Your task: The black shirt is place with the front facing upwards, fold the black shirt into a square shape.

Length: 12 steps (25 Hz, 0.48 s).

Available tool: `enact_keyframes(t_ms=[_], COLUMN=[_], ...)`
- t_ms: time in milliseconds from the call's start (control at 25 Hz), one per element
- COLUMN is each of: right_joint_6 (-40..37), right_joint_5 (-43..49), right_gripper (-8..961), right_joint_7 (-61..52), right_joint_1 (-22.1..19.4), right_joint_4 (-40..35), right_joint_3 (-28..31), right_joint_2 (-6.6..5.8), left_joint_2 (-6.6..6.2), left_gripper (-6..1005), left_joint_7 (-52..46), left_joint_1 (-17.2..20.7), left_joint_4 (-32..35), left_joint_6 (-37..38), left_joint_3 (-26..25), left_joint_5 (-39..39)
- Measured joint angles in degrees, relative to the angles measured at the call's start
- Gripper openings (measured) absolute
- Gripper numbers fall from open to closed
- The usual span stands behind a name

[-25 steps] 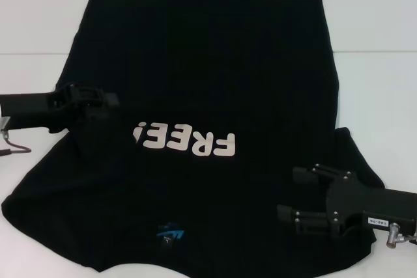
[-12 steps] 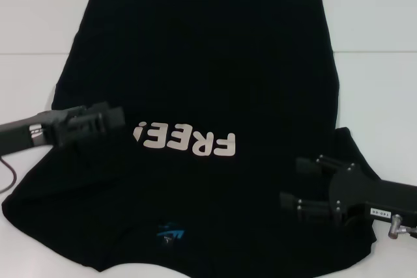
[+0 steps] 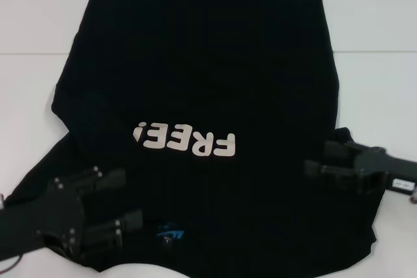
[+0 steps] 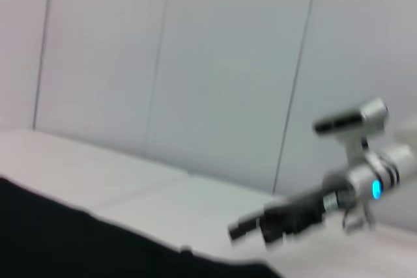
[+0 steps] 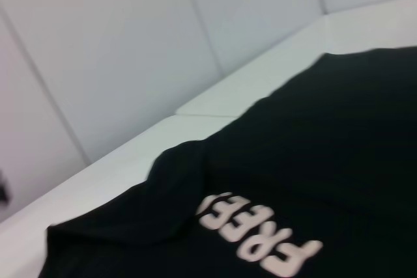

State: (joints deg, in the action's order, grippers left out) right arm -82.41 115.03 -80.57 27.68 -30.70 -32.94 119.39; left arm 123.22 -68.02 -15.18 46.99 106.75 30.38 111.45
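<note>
**Black cloth spread flat, both grippers low over its near half**

Black plain cloth fills most of my head view: the black shirt (image 3: pixel 208 76), a large short-sleeved T-shirt, lies front up on the white table (image 3: pixel 374 86), collar end toward me and hem at the far edge. Nearest to me, at the near left, I see the left gripper (image 3: pixel 117 200), a black two-fingered claw on a dark arm, over the shirt's near-left shoulder area. Its two fingers stand apart with a clear gap between them and nothing in the gap; I cannot tell whether they touch the cloth below. Just beside its tips sits the small blue logo (image 3: pixel 171 234) near the collar.

A little farther off, on my right, the right gripper (image 3: pixel 315 159) reaches in over the shirt's right sleeve edge. Its black fingers are also spread, gripping nothing that I can see. Between the two grippers and slightly beyond them, the white block letters "FREE!" (image 3: pixel 184 141) run across the chest, upside down from where I watch.

My right wrist view shows the same letters and the far left sleeve lying on the table. My left wrist view catches the shirt's edge, the other arm farther off, and the pale panelled wall (image 4: pixel 195 63) behind.
</note>
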Motion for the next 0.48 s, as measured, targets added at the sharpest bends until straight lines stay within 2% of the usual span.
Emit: enact_keyframes(t_ms=[80, 240, 440, 480], right_joint_6=[-0.2, -1.7, -8.46, -11.07], right_joint_5=[0.21, 3.7, 14.46, 19.21], right_gripper=[921, 921, 921, 921], right_joint_7=[-4.76, -20.1, -42.01, -50.25], right_joint_1=[-0.87, -2.49, -2.69, -1.85], right_joint_4=[-2.92, -11.52, -22.38, -25.68], right_joint_3=[-0.08, -0.18, -0.03, -0.19], right_joint_2=[-0.21, -1.62, -4.47, -5.51], left_joint_2=[0.44, 0.53, 0.29, 0.29], left_gripper=[759, 762, 766, 765], left_joint_7=[1.3, 3.03, 3.41, 3.41], left_joint_1=[0.36, 0.54, 0.0, -0.18], left_joint_4=[-0.11, -1.57, -1.83, -1.85], left_joint_6=[-0.95, -2.35, -2.7, -2.86], left_joint_3=[0.33, 0.09, 0.04, 0.14], left_joint_5=[1.77, 2.61, 2.64, 2.71])
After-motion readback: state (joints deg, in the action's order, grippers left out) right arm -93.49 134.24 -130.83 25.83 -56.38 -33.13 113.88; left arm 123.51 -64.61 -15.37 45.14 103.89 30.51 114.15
